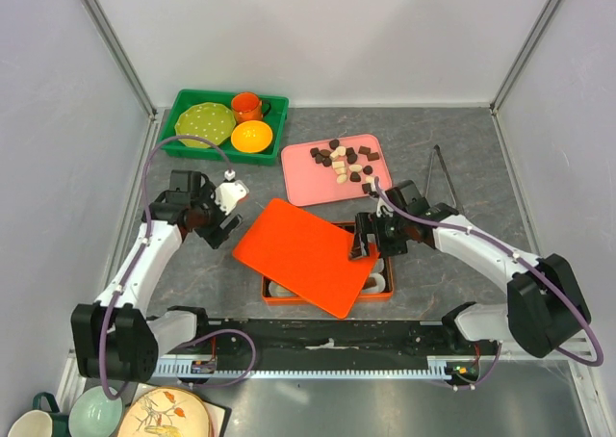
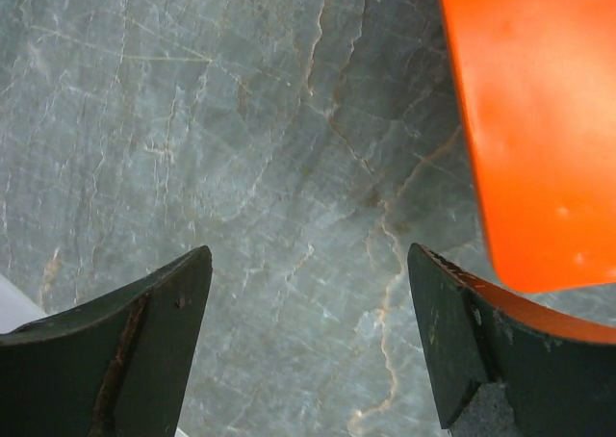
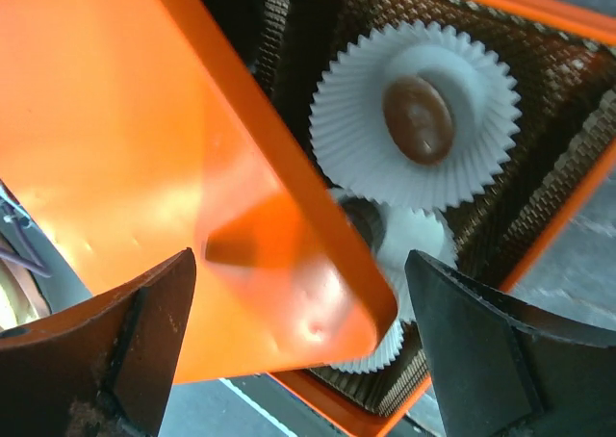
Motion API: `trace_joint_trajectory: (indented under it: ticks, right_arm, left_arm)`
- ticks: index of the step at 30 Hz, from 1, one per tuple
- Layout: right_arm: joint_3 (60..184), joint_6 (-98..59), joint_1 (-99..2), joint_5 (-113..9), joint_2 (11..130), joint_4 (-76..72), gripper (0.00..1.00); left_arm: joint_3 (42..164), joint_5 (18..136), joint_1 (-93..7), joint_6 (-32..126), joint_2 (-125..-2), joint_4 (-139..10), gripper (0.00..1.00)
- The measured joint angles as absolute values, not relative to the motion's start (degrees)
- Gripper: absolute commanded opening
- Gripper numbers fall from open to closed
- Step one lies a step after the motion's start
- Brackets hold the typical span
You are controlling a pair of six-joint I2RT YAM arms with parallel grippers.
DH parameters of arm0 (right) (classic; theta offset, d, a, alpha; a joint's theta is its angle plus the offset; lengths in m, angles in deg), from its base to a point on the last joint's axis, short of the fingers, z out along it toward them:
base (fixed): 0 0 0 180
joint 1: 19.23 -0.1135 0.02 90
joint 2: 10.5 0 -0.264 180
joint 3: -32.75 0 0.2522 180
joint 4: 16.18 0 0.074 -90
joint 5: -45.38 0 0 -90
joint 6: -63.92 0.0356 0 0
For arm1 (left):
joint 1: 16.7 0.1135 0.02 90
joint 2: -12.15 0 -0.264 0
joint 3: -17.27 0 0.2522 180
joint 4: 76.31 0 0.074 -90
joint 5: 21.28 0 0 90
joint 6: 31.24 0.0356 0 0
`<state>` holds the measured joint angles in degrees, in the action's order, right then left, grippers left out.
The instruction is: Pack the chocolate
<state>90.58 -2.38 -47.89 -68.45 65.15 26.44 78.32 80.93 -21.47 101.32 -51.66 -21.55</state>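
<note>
Several chocolate pieces [image 1: 342, 161], dark brown, reddish-brown and cream, lie on a pink tray [image 1: 306, 185]. An orange box [image 1: 371, 293] holds white paper cups [image 3: 356, 143]; one cup holds a brown oval chocolate [image 3: 419, 119], and a second chocolate [image 3: 368, 221] is half hidden under the lid. The orange lid [image 1: 306, 254] lies askew over the box. My right gripper [image 1: 363, 242] is open above the lid's right corner [image 3: 356, 317], which sits between the fingers untouched. My left gripper [image 1: 221, 223] is open and empty over bare table, left of the lid [image 2: 539, 119].
A green tray [image 1: 183, 105] at the back left holds a green plate [image 1: 204, 121], an orange cup [image 1: 247, 104] and an orange bowl [image 1: 251, 136]. Metal tongs [image 1: 441, 172] lie right of the pink tray. Dishes [image 1: 164, 416] sit at the near left, below the arms' rail.
</note>
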Motion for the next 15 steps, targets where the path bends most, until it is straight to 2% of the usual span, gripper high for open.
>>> trace_joint_trajectory:
  ticks: [7, 15]
  right_arm:
    - [93.64, -2.82, -47.91, -63.27, 61.92, 32.52, 0.98]
    - [102.52, -2.93, -47.85, -57.68, 56.41, 39.14, 0.97]
  left_arm:
    - [76.66, 82.53, -21.3, 102.04, -55.38, -25.47, 0.86]
    - [76.59, 82.66, -21.28, 102.35, -58.2, -29.27, 0.84]
